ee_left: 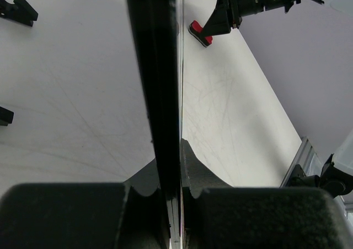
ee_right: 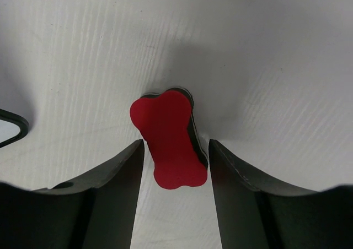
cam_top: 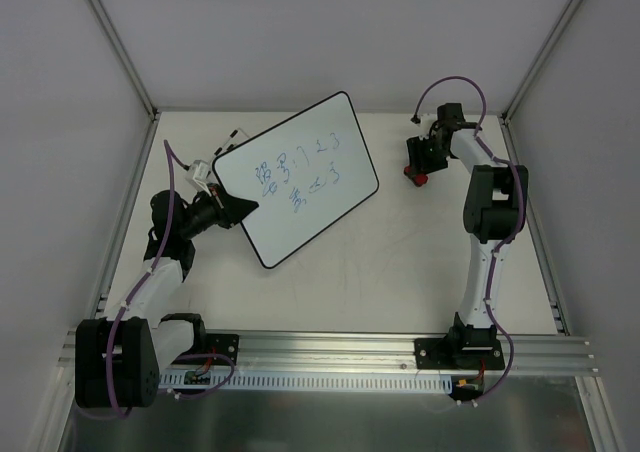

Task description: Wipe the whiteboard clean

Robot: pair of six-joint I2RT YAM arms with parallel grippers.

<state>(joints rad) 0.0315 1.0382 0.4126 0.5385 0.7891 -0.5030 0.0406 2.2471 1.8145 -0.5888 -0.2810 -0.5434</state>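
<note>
The whiteboard (cam_top: 300, 177) is tilted up off the table, with blue scribbles on its face. My left gripper (cam_top: 240, 210) is shut on its lower left edge; in the left wrist view the board's black rim (ee_left: 160, 78) runs edge-on between the fingers (ee_left: 196, 174). The small red bone-shaped eraser (ee_right: 170, 139) lies flat on the table. My right gripper (ee_right: 176, 150) is open, its fingers on either side of the eraser and not touching it. It also shows in the top view (cam_top: 420, 177) and the left wrist view (ee_left: 200, 33).
Two small black stand feet (ee_left: 19, 9) lie on the table behind the board. Grey walls enclose the table on three sides. An aluminium rail (cam_top: 330, 352) runs along the near edge.
</note>
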